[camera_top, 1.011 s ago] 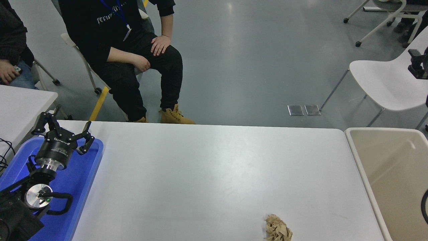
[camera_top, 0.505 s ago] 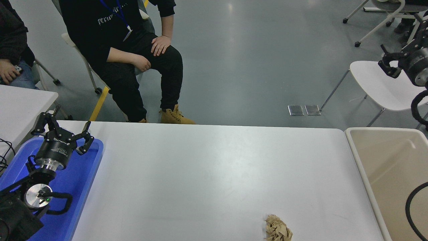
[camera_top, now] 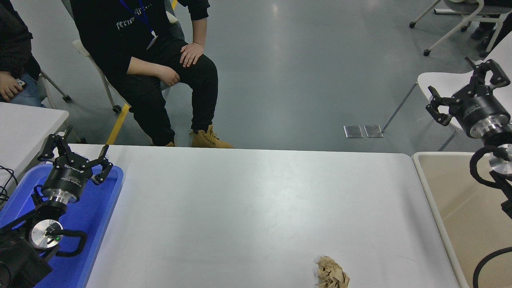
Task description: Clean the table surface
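Note:
The table surface [camera_top: 248,208] is a wide matte white top. A crumpled brown paper ball [camera_top: 332,274] lies on it near the front edge, right of middle. My right gripper [camera_top: 466,91] is open and empty, held high at the right edge above the beige bin, far up and right of the paper ball. My left gripper [camera_top: 76,154] is open and empty, parked at the lower left over the blue tray.
A blue tray [camera_top: 100,216] lies at the table's left end. A beige bin [camera_top: 460,212] stands off the right end. A person sits on a chair [camera_top: 160,72] beyond the far edge. A white chair [camera_top: 444,86] stands at the right. A smaller white table [camera_top: 24,128] is at the left.
My right arm has come into view from the right edge and moved down and left, now over the beige bin. The left arm and the paper ball have not moved.

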You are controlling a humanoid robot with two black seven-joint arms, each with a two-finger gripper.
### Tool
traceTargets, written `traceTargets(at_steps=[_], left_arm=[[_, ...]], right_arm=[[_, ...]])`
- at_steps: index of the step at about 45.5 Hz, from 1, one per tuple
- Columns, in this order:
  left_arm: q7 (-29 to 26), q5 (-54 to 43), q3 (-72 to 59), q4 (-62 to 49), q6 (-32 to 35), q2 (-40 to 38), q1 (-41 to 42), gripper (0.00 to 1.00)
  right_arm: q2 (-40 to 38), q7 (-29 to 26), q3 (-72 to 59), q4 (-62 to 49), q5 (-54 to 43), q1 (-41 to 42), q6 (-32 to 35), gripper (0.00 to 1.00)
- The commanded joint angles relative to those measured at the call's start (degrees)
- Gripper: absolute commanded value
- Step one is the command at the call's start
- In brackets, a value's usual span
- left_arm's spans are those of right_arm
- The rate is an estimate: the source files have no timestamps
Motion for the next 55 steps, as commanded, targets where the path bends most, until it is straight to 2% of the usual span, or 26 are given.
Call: traceTargets(at_steps=[1,20,32,44,52,55], left_arm=[[0.0,0.0,0.0,0.0,0.0,0.0,0.0,1.00],[0.0,0.0,0.0,0.0,0.0,0.0,0.0,1.00],[0.0,0.0,0.0,0.0,0.0,0.0,0.0,1.00],[0.0,0.0,0.0,0.0,0.0,0.0,0.0,1.00],[0.0,0.0,0.0,0.0,0.0,0.1,0.0,1.00],[0.0,0.0,0.0,0.0,0.0,0.0,0.0,1.00]], right_arm=[[2.7,2.3,0.3,0.3,-0.1,-5.3,0.7,0.98],[2.9,2.6,0.4,0.2,-0.1,-6.2,1.4,0.98],[-4.7,2.6,-3.5,-0.8,-0.8,-1.9,1.3,0.98],[-16.0,2.5,-23.0,-0.6,-0.8,5.3,1.9,0.98],[-20.5,2.5,-36.1,-0.3,-1.2,11.7,5.9,0.98],[-21.9,2.5,-44.0,-0.2,-5.2,16.9,7.5,0.98]])
